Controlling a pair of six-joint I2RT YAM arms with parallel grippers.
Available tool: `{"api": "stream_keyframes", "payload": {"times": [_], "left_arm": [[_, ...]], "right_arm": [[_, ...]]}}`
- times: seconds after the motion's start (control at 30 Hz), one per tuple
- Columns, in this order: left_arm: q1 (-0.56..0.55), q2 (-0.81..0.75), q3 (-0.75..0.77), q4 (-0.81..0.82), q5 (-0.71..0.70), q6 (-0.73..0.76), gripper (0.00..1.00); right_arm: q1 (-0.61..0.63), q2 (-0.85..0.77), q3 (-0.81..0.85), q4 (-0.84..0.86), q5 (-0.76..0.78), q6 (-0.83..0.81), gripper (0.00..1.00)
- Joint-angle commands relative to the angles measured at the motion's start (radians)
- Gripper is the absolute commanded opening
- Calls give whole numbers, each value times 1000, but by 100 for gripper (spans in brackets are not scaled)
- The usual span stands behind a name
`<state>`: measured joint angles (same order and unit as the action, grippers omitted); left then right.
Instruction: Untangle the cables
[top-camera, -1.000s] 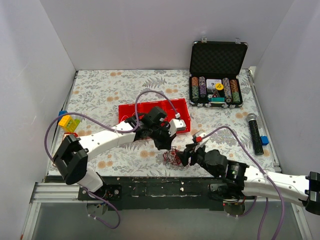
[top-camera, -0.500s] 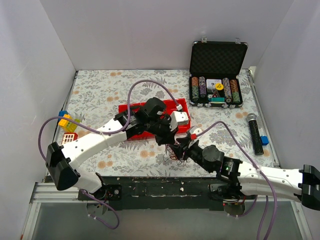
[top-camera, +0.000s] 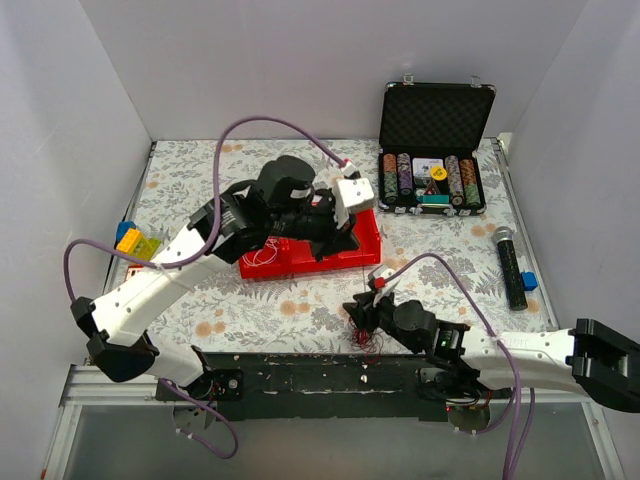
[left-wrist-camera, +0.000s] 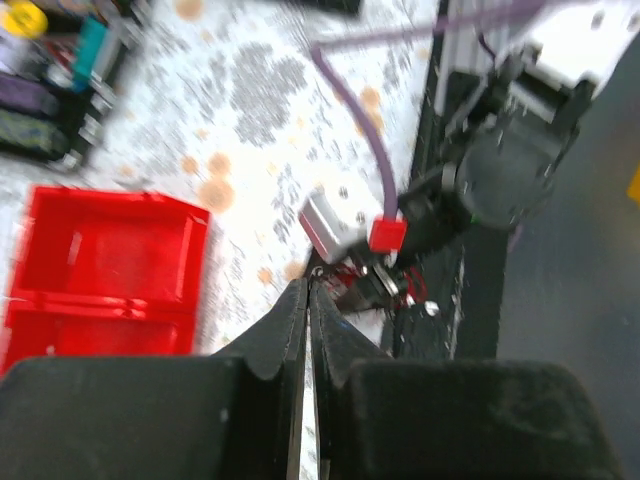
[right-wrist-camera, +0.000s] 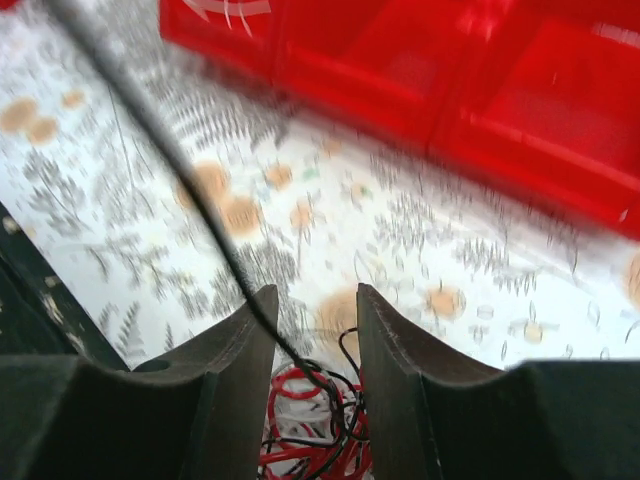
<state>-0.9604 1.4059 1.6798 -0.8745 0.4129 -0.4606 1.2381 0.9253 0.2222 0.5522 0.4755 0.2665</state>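
Observation:
The cables are a small tangle (top-camera: 362, 337) of thin red, black and white wires near the table's front edge. My right gripper (top-camera: 362, 320) stands over the tangle. In the right wrist view its fingers (right-wrist-camera: 315, 340) sit either side of the tangle (right-wrist-camera: 320, 445). One black wire (right-wrist-camera: 190, 180) runs taut from the tangle up to the far left. My left gripper (top-camera: 336, 243) is raised over the red tray (top-camera: 300, 262), with its jaws pressed together (left-wrist-camera: 310, 285) at that wire's end. The left wrist view looks down on the right gripper and the tangle (left-wrist-camera: 350, 277).
The red tray holds a thin white wire (top-camera: 262, 255). An open black poker chip case (top-camera: 432, 150) stands at the back right. A black microphone (top-camera: 511, 265) and a blue block (top-camera: 529, 281) lie at the right. Coloured bricks (top-camera: 135, 243) sit at the left edge.
My left gripper has risen and drawn back from the tangle to above the red tray. My right gripper has partly closed over the tangle.

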Motion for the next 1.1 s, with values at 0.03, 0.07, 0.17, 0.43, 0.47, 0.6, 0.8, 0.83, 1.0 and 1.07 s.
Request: {"api": "stream_keyframes", "payload": {"times": [0.03,0.07,0.17,0.43,0.47,0.6,0.8,0.83,1.0,1.07], "left_arm": [[-5,-45,196,72,-146,-39,0],[-5,-42,230,86,-169,-39,0],[-5,-32,314,133,-227,-15,0],[-5,-62,428,466,-399,126,0],[-5,-76,405,529,-454,140,0],[-5,-101,399,817,-597,221,0],[-5,-41,552,1008,-646,292,0],[-5,-32,572,1037,-648,309,0],[-5,-1,615,1218,-709,433,0],[-5,4,626,1246,-721,454,0]], "right_arm": [[0,38,-95,52,-24,120,49],[0,43,-102,52,-29,128,50],[0,70,-113,48,-40,151,54],[0,130,-138,60,-67,204,58],[0,132,-138,58,-69,204,59],[0,136,-135,37,-66,211,61],[1,155,-135,25,-74,218,61],[0,159,-133,25,-71,218,62],[0,175,-110,-5,-71,214,65],[0,178,-110,-9,-66,212,65]]}}
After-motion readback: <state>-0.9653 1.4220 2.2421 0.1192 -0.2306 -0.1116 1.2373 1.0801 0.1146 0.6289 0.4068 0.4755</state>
